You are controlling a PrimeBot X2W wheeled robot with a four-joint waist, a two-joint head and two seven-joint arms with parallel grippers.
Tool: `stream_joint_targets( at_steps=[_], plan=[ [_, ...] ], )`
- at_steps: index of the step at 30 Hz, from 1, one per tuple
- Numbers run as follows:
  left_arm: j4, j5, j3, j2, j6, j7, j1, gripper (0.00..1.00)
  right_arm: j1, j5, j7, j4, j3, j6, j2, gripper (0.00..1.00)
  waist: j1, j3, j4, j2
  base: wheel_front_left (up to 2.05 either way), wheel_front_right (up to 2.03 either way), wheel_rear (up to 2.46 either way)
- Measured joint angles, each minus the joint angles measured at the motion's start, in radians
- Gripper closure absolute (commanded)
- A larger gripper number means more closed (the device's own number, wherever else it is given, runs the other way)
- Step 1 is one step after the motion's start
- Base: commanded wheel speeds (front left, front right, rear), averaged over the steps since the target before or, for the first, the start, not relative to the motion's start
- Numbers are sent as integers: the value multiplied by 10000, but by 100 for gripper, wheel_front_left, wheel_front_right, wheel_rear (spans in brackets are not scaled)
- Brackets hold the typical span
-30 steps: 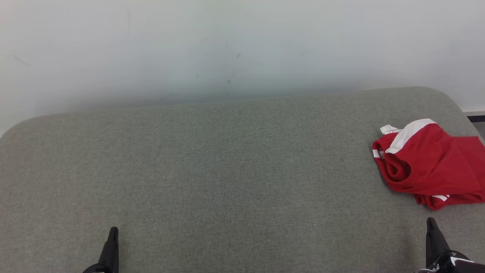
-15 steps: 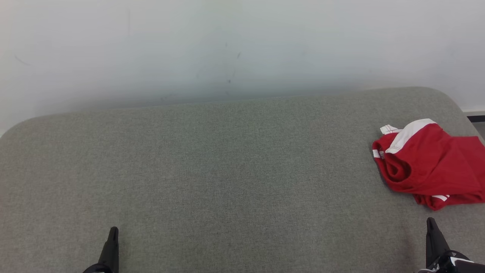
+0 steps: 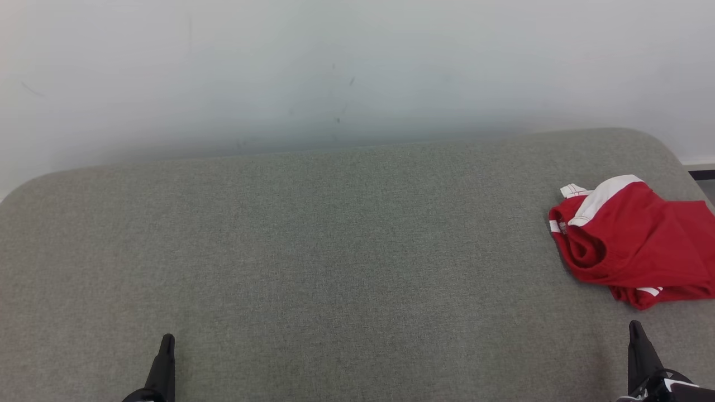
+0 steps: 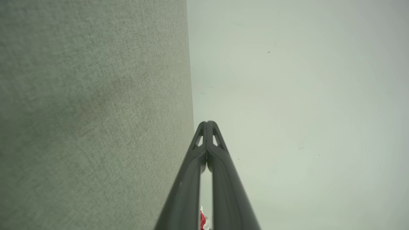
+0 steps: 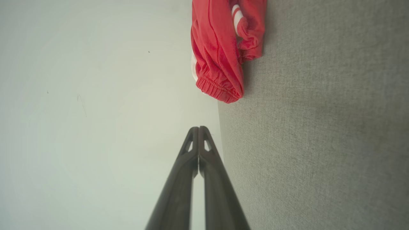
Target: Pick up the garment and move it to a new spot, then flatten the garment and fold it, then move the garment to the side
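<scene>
The garment [image 3: 631,240] is a red piece with white trim, lying crumpled at the far right of the grey fabric surface [image 3: 335,251]. The right wrist view shows the garment [image 5: 220,51] ahead of my fingers, its elastic hem nearest. My right gripper [image 3: 634,329] sits at the lower right, just below the garment and apart from it, shut with nothing in it; its tips meet in the right wrist view [image 5: 198,128]. My left gripper [image 3: 167,341] rests at the lower left, far from the garment, also shut and empty, tips together in the left wrist view [image 4: 207,123].
A pale wall [image 3: 335,72] rises behind the grey surface. The surface has rounded far corners, and its right edge runs close to the garment. A dark strip of floor edge [image 3: 701,174] shows past the right corner.
</scene>
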Motion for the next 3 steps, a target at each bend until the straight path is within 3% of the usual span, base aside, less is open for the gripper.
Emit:
stream_joint_targets(
  at_steps=[3],
  plan=[
    [0,0,0,0,0,0,0,100,0,0,6,2,-6,0,4,100,0,0,0,0,0,0,0]
  ],
)
